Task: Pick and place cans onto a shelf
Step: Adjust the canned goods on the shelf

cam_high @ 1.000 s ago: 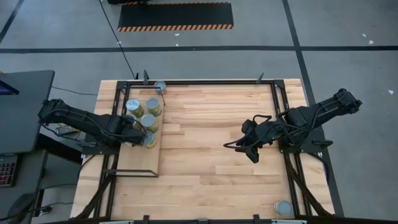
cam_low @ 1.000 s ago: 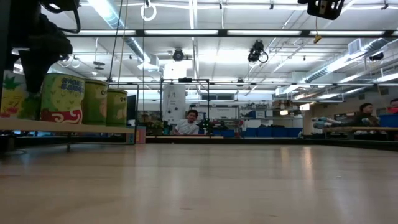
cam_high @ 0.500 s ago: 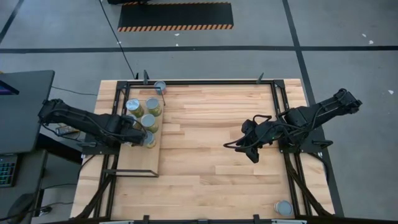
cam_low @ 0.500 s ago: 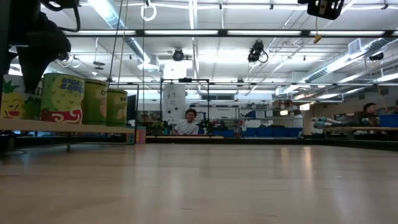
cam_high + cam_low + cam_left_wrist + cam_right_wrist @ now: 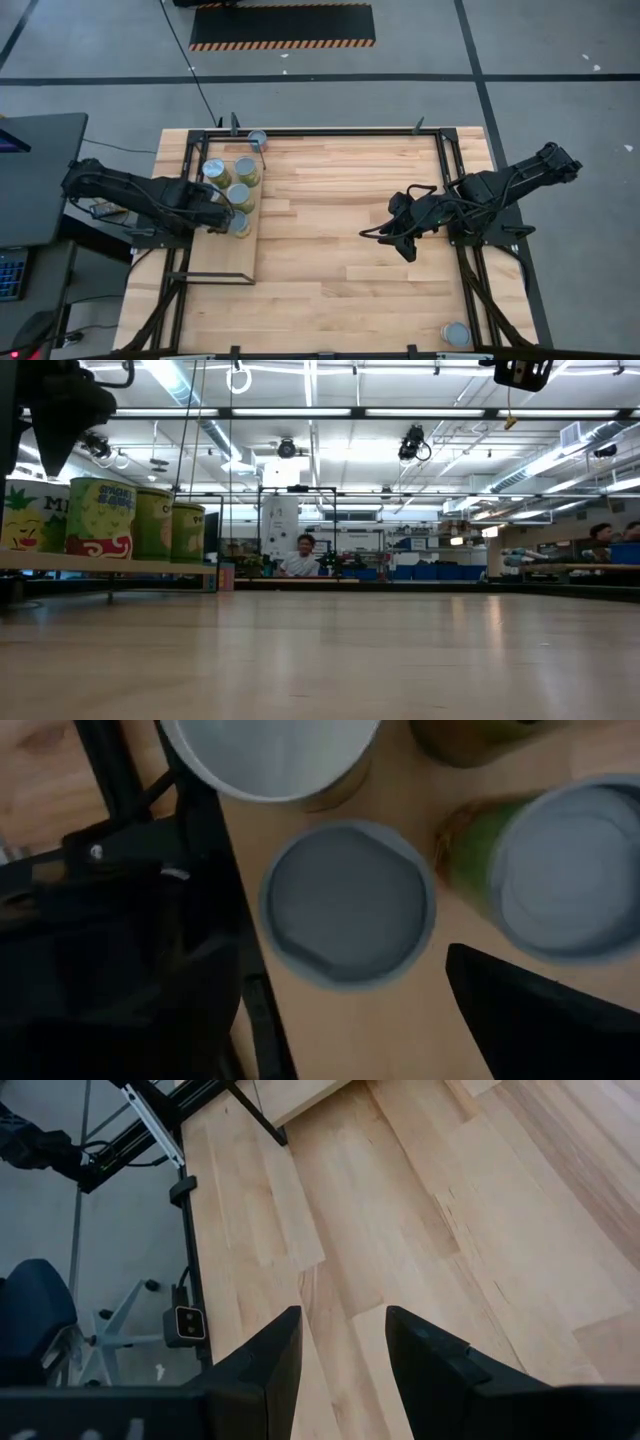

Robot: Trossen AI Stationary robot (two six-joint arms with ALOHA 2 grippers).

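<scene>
Several cans with silver tops stand upright on the shelf (image 5: 222,255), a pale board at the table's left side. My left gripper (image 5: 220,212) hangs open above them, pointing down. Straight below it stands one can (image 5: 348,905), whose side shows a pineapple label (image 5: 25,515); the fingers are above and clear of it. Other cans (image 5: 240,195) stand beside it. My right gripper (image 5: 405,243) hovers open over the bare tabletop right of centre, nothing between its fingers (image 5: 275,1345).
One loose can (image 5: 257,138) stands at the table's far edge, another (image 5: 456,333) near the right front corner. A black metal frame (image 5: 450,170) edges the table. Bare wood lies between the two arms. People sit in the room beyond the table (image 5: 303,557).
My left gripper has risen straight up off the pineapple-label can: its dark fingers, which stood in front of the can's side, now hang above its top. The can stays upright on the shelf.
</scene>
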